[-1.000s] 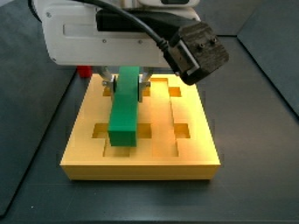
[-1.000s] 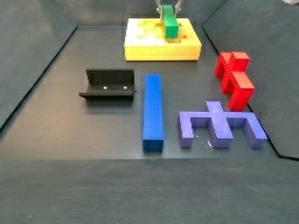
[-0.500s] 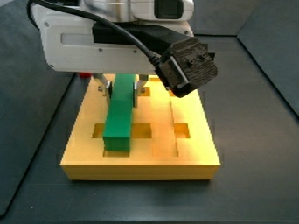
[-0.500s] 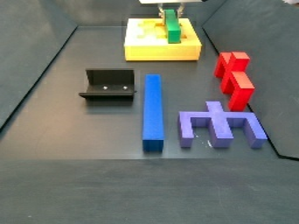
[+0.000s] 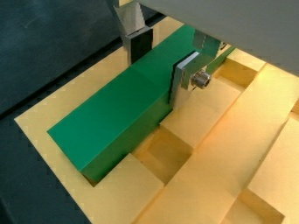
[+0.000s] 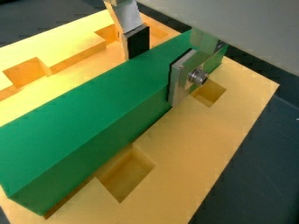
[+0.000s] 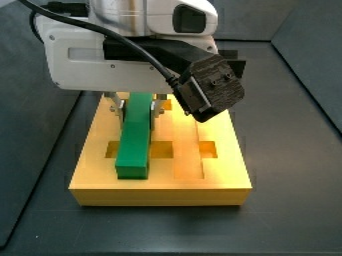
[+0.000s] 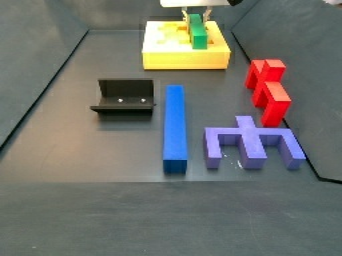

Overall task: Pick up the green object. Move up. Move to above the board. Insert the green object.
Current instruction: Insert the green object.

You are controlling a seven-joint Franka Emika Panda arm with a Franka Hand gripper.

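Note:
The long green object (image 7: 135, 140) lies lengthwise along the left side of the yellow-orange board (image 7: 201, 180), low over its left groove and nearly level. My gripper (image 7: 140, 100) is shut on the bar's middle. In both wrist views the silver fingers (image 5: 184, 77) (image 6: 183, 77) sit on either side of the green object (image 5: 117, 114) (image 6: 93, 122), with the gripper (image 5: 160, 59) (image 6: 159, 57) above the board (image 5: 246, 157) (image 6: 222, 140). In a side view the board (image 8: 167, 55) is at the far end of the floor, with the green object (image 8: 198, 30) and the gripper (image 8: 195, 12) over it.
A long blue bar (image 8: 174, 120) lies mid-floor. The fixture (image 8: 123, 97) stands to its left. A red stepped block (image 8: 269, 88) and a purple comb-shaped piece (image 8: 251, 143) lie on the right. Dark walls ring the floor.
The gripper has come down with the green object. The bar's near end has dropped from a tilt to lie low along the board's left side.

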